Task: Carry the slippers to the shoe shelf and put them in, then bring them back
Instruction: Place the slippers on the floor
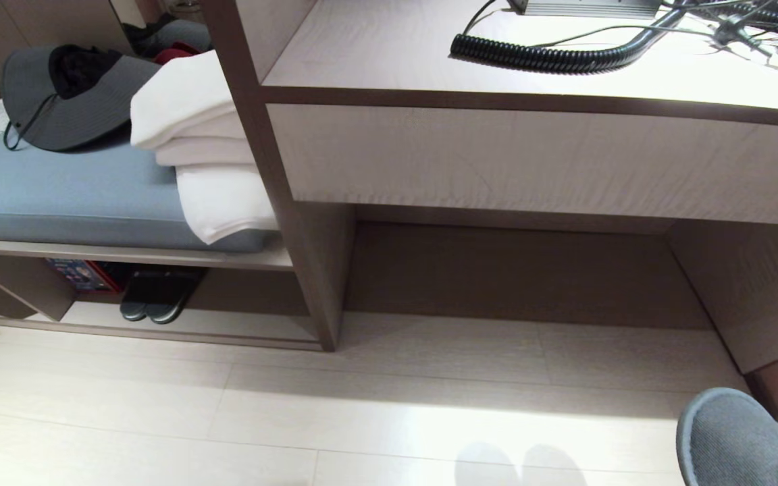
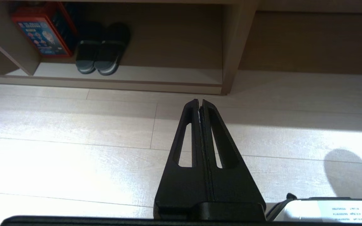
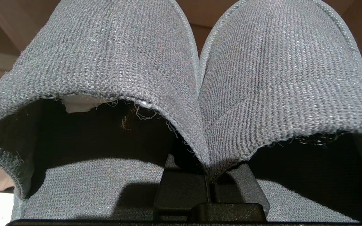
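Right gripper: jaws pressed together, pinching the inner edges of both slippers where they meet. Grey knit pair, side by side, toes pointing away from the wrist, open heels toward the camera. In the head view the slippers sit at the near right corner, held above the floor. I see their shadow on the boards just left of them. The gripper itself is not visible there.

Left gripper: fingers closed flat against each other, nothing between them. It hangs over the floor, tips pointing toward the shelf.

Shelf is far left in the head view, well apart from the slippers. It's a low cubby with a pale base board and an upright divider near its left end. Inside, right of the divider, I see a red box, and just beside it a pair of dark slides with pale sole rims, toes facing out. The left wrist view shows the same box and slides. The rest of that bay to the right is bare board.

On top of the shelf: blue cushion, grey hat at its far left, folded white towels at its right end, draping over the front edge.

Right of the shelf: desk with a deep front panel, coiled black cable on top.
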Motion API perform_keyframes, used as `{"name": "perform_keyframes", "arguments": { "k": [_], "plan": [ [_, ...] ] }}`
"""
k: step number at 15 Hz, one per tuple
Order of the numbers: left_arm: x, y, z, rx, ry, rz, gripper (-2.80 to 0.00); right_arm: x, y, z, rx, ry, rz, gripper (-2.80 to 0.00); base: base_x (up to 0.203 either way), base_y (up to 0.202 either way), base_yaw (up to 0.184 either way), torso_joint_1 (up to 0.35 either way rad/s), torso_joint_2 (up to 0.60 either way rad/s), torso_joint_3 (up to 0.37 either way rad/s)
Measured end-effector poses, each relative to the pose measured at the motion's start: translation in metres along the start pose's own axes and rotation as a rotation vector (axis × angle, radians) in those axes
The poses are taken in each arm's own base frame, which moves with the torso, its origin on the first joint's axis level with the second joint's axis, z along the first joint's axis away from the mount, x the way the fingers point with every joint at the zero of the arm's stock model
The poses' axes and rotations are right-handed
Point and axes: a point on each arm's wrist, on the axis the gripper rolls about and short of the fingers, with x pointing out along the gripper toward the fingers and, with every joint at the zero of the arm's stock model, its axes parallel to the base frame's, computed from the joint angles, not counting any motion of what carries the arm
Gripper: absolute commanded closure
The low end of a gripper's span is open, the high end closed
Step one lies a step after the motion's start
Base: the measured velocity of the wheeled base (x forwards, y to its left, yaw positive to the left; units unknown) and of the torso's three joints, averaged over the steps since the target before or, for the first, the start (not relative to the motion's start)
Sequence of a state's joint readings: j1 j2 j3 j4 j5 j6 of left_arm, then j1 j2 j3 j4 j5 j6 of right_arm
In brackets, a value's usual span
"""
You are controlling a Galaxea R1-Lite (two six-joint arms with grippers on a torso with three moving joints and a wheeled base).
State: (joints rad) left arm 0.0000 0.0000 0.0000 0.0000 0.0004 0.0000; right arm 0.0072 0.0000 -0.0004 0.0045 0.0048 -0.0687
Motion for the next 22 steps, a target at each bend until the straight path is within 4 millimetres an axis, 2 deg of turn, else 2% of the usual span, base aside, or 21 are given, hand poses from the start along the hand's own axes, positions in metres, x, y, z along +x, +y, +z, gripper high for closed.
{"name": "perform_keyframes", "arguments": {
  "k": [22],
  "plan": [
    [0.0,0.0,0.0,0.002,0.0,0.0,0.0,0.0,0.0,-0.0002,0.005,0.001,-0.002,0.0,0.0,0.0,0.0,0.002,0.0,-0.199]
  ]
}}
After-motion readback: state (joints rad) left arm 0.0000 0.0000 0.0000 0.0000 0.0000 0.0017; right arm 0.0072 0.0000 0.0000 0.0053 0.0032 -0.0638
